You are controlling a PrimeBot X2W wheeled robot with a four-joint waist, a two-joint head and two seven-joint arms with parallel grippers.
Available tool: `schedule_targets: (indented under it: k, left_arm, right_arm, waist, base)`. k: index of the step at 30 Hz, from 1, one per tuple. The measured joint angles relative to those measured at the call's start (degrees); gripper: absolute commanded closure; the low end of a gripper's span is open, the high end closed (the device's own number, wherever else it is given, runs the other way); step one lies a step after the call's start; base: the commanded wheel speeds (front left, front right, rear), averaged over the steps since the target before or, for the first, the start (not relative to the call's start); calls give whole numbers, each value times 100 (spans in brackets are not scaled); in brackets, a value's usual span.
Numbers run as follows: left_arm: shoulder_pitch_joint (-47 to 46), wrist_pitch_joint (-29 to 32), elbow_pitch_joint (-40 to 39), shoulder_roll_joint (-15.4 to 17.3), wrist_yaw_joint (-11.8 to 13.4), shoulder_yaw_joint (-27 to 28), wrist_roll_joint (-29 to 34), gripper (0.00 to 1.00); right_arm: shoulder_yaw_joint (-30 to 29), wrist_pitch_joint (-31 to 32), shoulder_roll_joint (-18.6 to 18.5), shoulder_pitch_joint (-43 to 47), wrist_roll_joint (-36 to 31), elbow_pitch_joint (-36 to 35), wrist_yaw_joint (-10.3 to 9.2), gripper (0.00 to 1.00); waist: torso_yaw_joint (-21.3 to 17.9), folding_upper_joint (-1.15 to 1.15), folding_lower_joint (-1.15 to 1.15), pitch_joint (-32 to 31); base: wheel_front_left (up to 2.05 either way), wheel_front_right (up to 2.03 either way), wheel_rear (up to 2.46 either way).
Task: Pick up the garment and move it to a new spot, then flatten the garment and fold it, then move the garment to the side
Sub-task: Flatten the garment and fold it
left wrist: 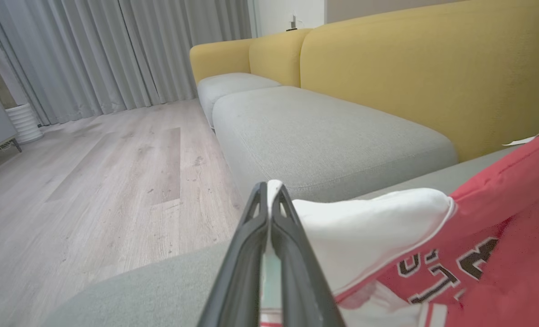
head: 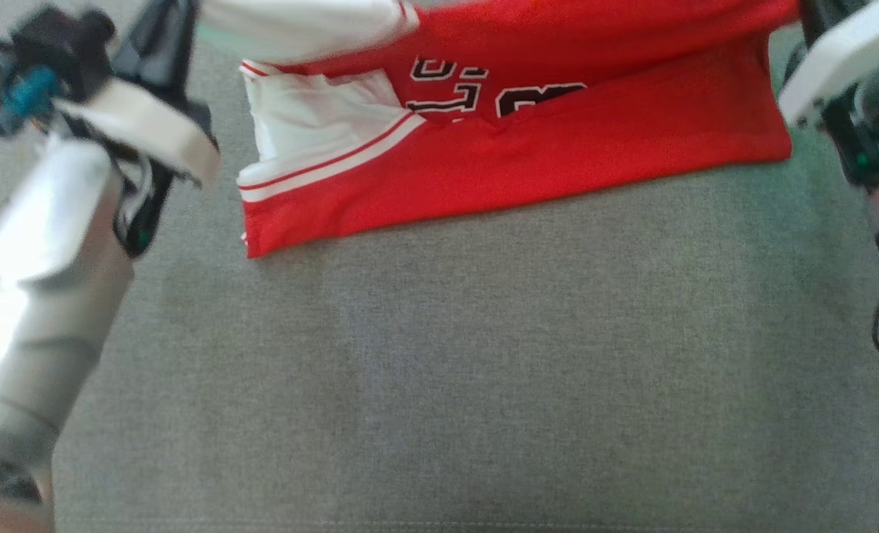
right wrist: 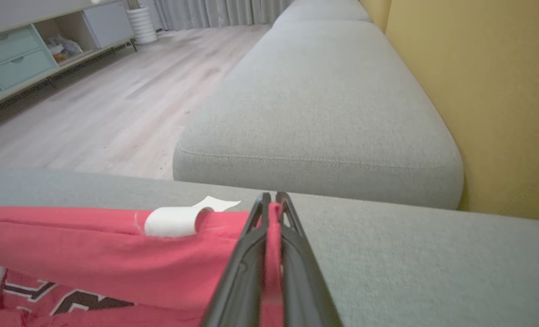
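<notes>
My left gripper (left wrist: 269, 187) was clamped tight on the white sleeve edge of the red garment (head: 543, 155), and my right gripper (right wrist: 272, 198) was pinched closed on its red edge at the other end. The garment was held stretched between my two hands, its lower part lying on the grey sofa cushion (head: 483, 385), near the yellow backrest (left wrist: 410, 77).

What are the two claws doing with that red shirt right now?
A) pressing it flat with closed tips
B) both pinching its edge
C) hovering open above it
B: the left claw is shut on a white part of the shirt, the right claw on its red edge.
</notes>
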Motion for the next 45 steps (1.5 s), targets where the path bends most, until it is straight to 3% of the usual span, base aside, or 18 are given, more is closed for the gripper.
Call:
schedule_targets:
  k: [4,15,23,24,25,27,31,34,39,45]
  left_arm:
    - [432,91,-355,163,-51,-182,-12,100]
    - [1631,1169,-1574,694,-97,-906,-188,100]
    - [1766,1674,-1901,825,-88,-1074,-327,100]
    - [1784,1677,-1918,837,-80,-1089,-327,100]
    - [1804,1696,-1926,843,-41,-1111,-327,70]
    - [1830,1725,-1933,844,4,-1143,-325,0]
    - [1833,1534,-2018,845,221,-1103,-319,0]
    - [1811,1080,-2098,866,519,-920,-154,0]
    - [1813,258,-2268,850,1092,-404,-83,0]
    - [2037,-12,-2512,695,1568,310,-265,0]
  right_arm:
    - [372,183,-286,290,245,-57,0,100]
    - [1758,491,-1044,703,296,-291,0,100]
    - [2605,787,-1218,691,294,-292,0,100]
    - [2647,766,-1221,672,293,-266,0,15]
    - [2659,753,-1218,664,314,-236,1,0]
    - [2720,760,-1206,664,450,-220,0,0]
    - [2741,759,-1169,646,689,-207,0,0]
    - [2291,624,-1025,509,1089,31,0,0]
    - [1549,-132,-437,104,1527,52,0,0]
    - [1122,-999,133,133,1623,-2,0,0]
  waist:
    - [78,0,0,-133]
    - [231,0,0,-208]
    - [195,0,0,-171]
    - [184,0,0,-173]
    - [172,0,0,-176]
    - [145,0,0,-187]
    - [77,0,1,-245]
    - [29,0,0,-336]
    - [-100,0,0,-550]
    - [-250,0,0,-788]
  base:
    - [0,0,0]
    - [0,0,0]
    - [0,0,0]
    - [0,0,0]
    - [0,0,0]
    - [0,0,0]
    - [0,0,0]
    - [0,0,0]
    - [0,0,0]
    - [0,0,0]
